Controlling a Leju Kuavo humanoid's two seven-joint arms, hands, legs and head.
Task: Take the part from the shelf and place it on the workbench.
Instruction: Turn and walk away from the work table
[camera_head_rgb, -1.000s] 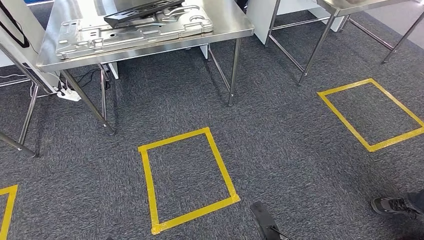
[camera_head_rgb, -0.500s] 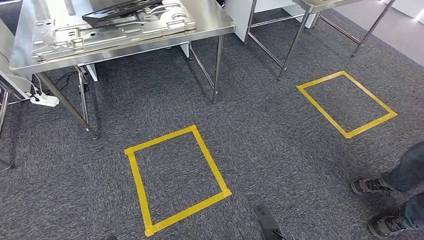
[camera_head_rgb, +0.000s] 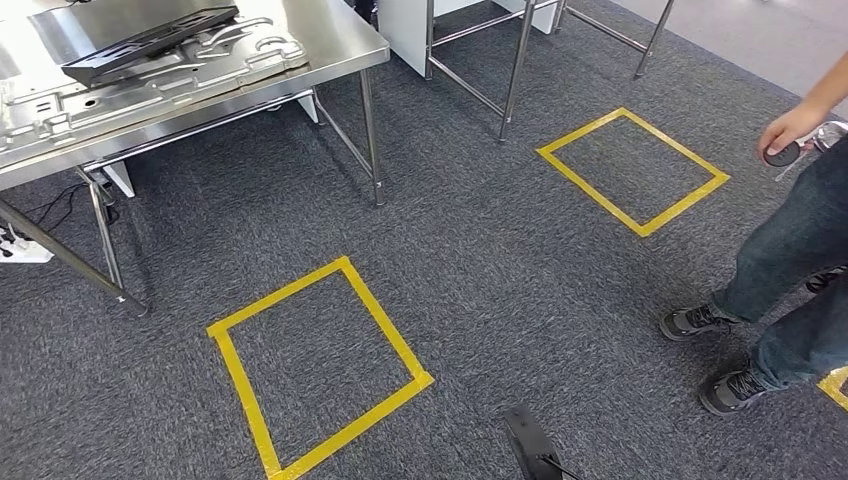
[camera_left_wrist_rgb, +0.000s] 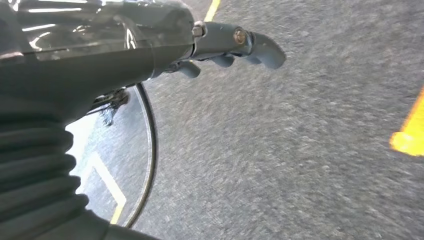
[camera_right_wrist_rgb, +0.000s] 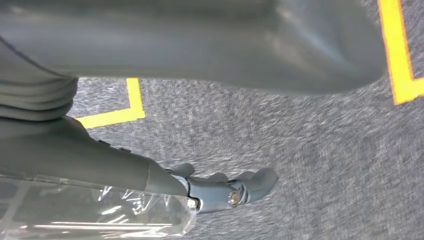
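Note:
A steel workbench (camera_head_rgb: 340, 45) stands at the far left of the head view. On it lies a large stamped silver plate (camera_head_rgb: 130, 85) with a flat black part (camera_head_rgb: 150, 40) resting across it. My left hand (camera_left_wrist_rgb: 225, 47) hangs over the grey carpet in the left wrist view, its fingers loosely bent and holding nothing. In the right wrist view my right hand (camera_right_wrist_rgb: 225, 190) hangs the same way over the carpet, also with nothing in it. Clear plastic wraps both wrists.
Two yellow tape squares mark the carpet, one near (camera_head_rgb: 385, 320) and one farther right (camera_head_rgb: 590, 192). A person (camera_head_rgb: 790, 250) in jeans stands at the right, their hand holding a small dark round object (camera_head_rgb: 783, 153). Legs of a second table (camera_head_rgb: 515, 70) stand at the back. A power strip (camera_head_rgb: 20, 245) lies under the workbench.
The camera has turned to the right, so the workbench and tape squares have slid left in the picture. The person has come further into view at the right.

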